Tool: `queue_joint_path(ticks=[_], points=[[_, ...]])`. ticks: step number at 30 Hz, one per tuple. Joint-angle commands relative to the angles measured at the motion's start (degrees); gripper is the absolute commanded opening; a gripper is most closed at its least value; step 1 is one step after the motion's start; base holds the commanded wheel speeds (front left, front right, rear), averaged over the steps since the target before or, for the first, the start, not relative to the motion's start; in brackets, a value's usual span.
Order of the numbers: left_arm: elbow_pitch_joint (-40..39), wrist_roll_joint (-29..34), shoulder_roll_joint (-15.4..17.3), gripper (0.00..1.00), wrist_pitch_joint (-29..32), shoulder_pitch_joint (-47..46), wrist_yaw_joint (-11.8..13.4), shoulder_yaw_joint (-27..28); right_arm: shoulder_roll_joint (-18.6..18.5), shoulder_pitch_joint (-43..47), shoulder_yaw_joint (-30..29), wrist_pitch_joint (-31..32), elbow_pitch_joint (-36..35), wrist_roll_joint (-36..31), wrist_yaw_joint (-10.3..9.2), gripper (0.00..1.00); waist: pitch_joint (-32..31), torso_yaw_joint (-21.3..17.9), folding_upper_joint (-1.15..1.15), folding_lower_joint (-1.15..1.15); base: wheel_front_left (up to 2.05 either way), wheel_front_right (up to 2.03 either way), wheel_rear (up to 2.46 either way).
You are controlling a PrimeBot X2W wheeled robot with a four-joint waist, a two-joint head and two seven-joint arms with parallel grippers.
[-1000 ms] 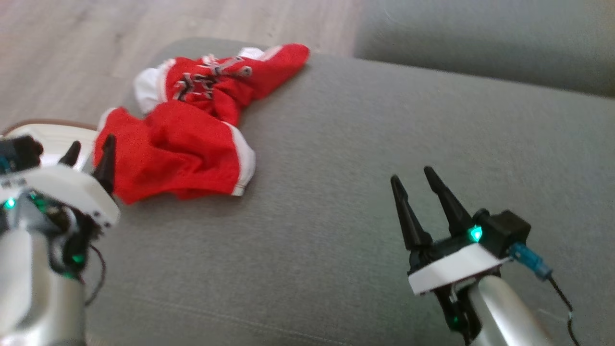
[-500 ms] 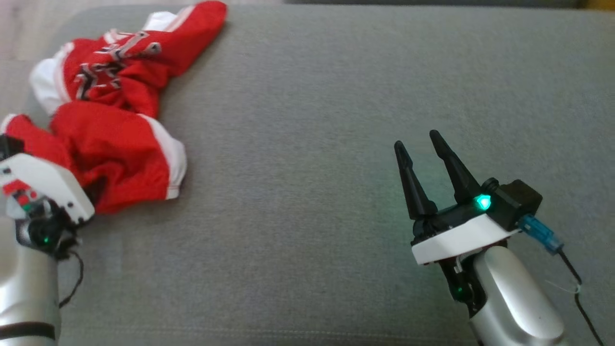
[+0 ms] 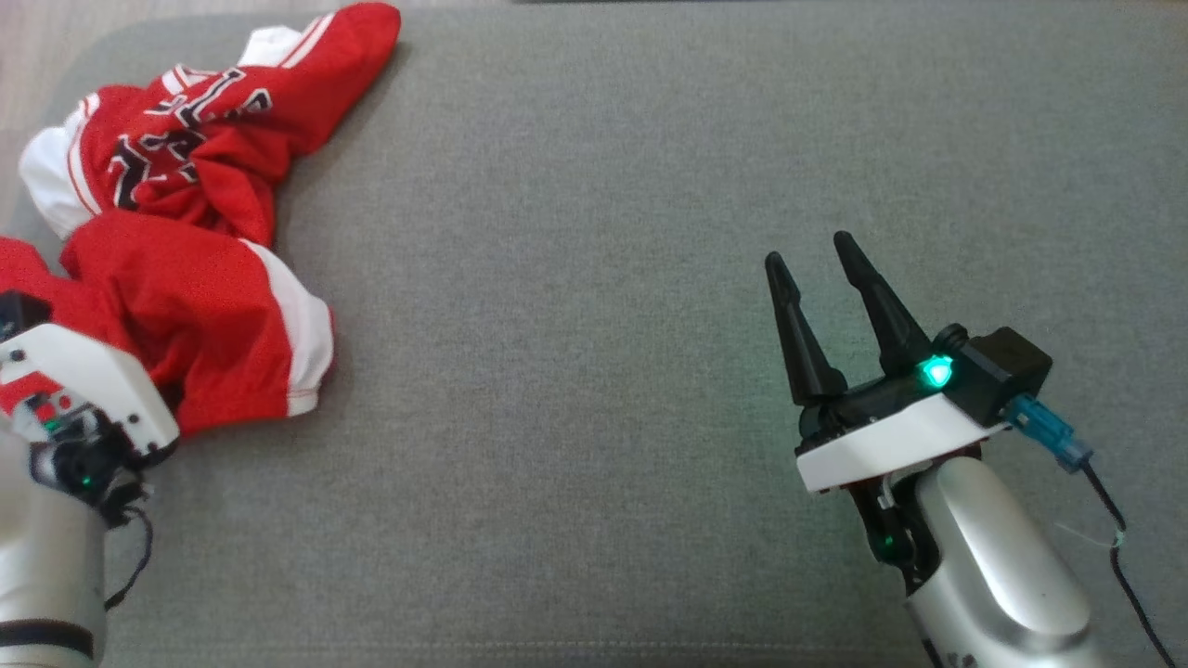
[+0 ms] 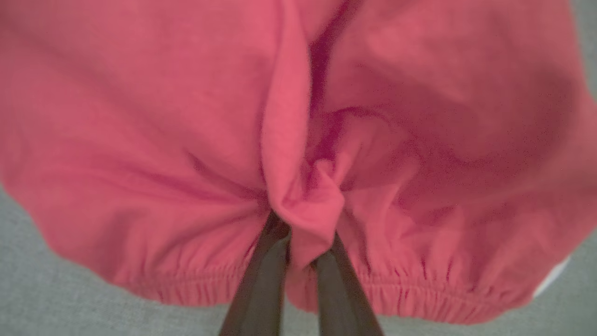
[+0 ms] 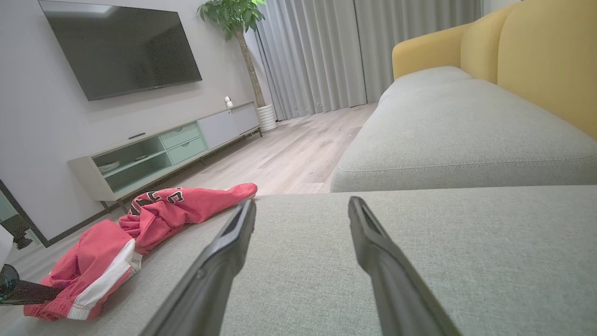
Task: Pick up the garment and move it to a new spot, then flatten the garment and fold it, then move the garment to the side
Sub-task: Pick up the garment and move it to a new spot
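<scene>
Left pincer [image 4: 303,247] pinches a fold of the crumpled red-and-white fabric garment [image 3: 204,306].
Right pincer [image 3: 807,249] gapes over the grey sofa cushion [image 3: 575,390], well apart from the garment.

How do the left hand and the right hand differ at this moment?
The left hand is shut, pinching a fold of the red garment near its elastic hem; the right hand is open and holds nothing. The left hand is at the garment, while the right hand is over bare grey cushion, well apart from the garment. Both have two long dark fingers.
</scene>
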Motion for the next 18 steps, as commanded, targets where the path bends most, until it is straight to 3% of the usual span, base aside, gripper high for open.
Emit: queue_joint_path(ticks=[1,8,18], points=[[-2.14,-0.83,3.27,0.0,-1.22,-1.77,-0.36,0.12,0.42,-1.02,0.98,-0.62,-1.53,0.47,-0.04,1.0,-1.24,0.29,0.0,0.0,0.0,0.0,0.0],[-9.87,-2.87,7.18,0.0,-3.94,-1.66,-0.38,-6.8,1.07,0.92,0.92,-0.62,-0.99,0.94,-0.04,1.0,-6.48,0.81,0.0,0.0,0.0,0.0,0.0],[-29.4,-7.06,11.68,0.0,-2.34,-1.79,-0.39,-13.91,1.95,3.56,1.2,-0.62,-0.66,1.52,-0.04,1.0,-12.51,-1.25,0.0,0.0,0.0,0.0,0.0]])
